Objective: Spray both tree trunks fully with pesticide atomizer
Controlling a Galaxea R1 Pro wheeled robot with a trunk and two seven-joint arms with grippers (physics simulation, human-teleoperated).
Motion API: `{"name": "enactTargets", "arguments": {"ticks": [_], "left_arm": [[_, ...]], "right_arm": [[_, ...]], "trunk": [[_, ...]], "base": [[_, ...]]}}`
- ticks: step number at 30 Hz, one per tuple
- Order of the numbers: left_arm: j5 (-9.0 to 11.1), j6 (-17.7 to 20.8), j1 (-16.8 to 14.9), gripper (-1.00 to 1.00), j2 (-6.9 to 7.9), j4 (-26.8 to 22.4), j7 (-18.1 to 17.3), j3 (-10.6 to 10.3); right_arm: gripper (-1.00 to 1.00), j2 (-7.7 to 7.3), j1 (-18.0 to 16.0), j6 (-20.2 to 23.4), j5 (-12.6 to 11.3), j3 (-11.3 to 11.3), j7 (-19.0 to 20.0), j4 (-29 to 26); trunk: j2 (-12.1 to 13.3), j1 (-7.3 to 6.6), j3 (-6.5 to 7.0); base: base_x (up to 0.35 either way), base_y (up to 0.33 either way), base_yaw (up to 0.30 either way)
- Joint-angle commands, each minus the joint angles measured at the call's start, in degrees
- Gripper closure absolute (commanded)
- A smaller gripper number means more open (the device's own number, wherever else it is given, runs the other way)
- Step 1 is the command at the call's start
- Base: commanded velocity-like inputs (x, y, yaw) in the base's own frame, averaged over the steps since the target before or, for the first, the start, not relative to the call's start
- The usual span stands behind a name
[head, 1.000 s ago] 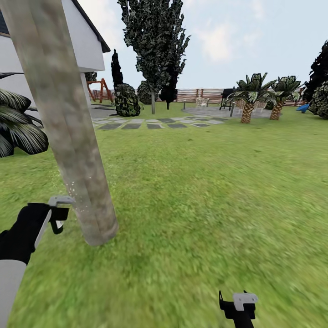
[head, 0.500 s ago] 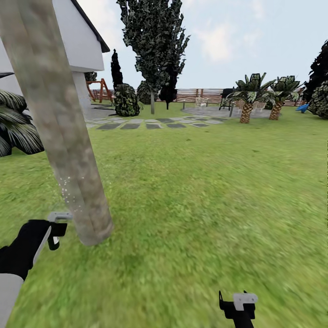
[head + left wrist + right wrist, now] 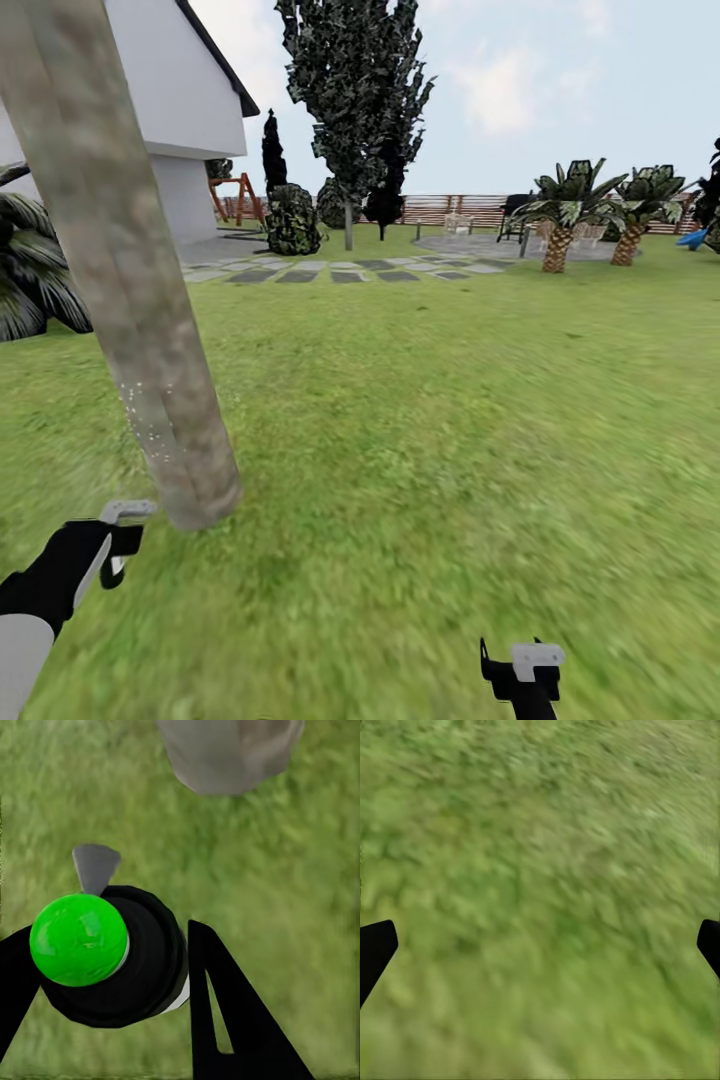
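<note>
Lower and further back than a second ago, the left gripper (image 3: 118,545) is sinking toward the bottom-left corner of the head view, and the whole scene is sliding a little rightward, so the camera is turning too; the white specks of spray on the tree trunk (image 3: 135,330) are sitting higher up the bark relative to the gripper than before.

Nearest, the right gripper (image 3: 520,672) is hanging low over the floor (image 3: 430,480), its fingers (image 3: 375,949) spread wide at the edges of the right wrist view with nothing but grass between them. The left gripper (image 3: 112,1020) is pinching the pesticide atomizer (image 3: 112,956), black fingers (image 3: 217,1012) pressed against either side of its dark body, the green cap facing the camera and the grey nozzle tip pointing away.

That nozzle is aiming toward the trunk base (image 3: 229,754), which is lying ahead of the fingers and slightly to the right, apart from the nozzle. The trunk is rising as a tall leaning column, its long axis running up and away to the left. The left arm is clearly the nearer one. Judging by the specks covering only a low patch, the spraying of this first trunk is looking far from finished.

Beyond, stepping stones (image 3: 330,272), short palms (image 3: 565,215) and the brown fence (image 3: 440,208) are closing off the garden.
</note>
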Motion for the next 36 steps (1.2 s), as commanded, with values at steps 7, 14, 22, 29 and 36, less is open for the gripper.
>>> {"name": "enactTargets", "arguments": {"ticks": [7, 14, 22, 29, 36], "left_arm": [[-0.39, -0.44, 0.00, 1.00, 0.02, 0.59, -0.05, 5.31], [-0.58, -0.54, 0.21, 1.00, 0.07, 0.70, 0.72, 5.73], [-0.11, -0.56, 0.70, 1.00, -0.05, 2.35, 4.90, 5.47], [-0.21, -0.62, 0.71, 1.00, -3.63, 2.54, 5.18, 5.67], [-0.34, -0.59, 0.79, 1.00, -3.79, 2.54, 5.27, 5.86]], "right_arm": [[-1.00, 0.03, 0.00, 0.01, 0.00, 0.00, 0.02, 0.00], [-1.00, 0.04, 0.00, 0.00, 0.00, 0.00, 0.06, 0.00], [-1.00, 0.05, 0.00, 0.00, 0.00, 0.02, 0.05, 0.00], [-1.00, 0.11, 0.00, 0.00, 0.00, 0.02, 0.07, 0.00], [-1.00, -0.04, 0.00, 0.00, 0.00, 0.00, -0.01, 0.00]], "trunk": [[0.00, 0.00, 0.00], [0.00, 0.00, 0.00], [0.00, 0.00, 0.00], [0.00, 0.00, 0.00], [0.00, 0.00, 0.00]], "base": [[0.165, -0.238, 0.137], [0.169, -0.229, 0.003], [0.095, -0.262, 0.172], [0.133, -0.263, 0.245], [0.149, -0.262, 0.021]]}}
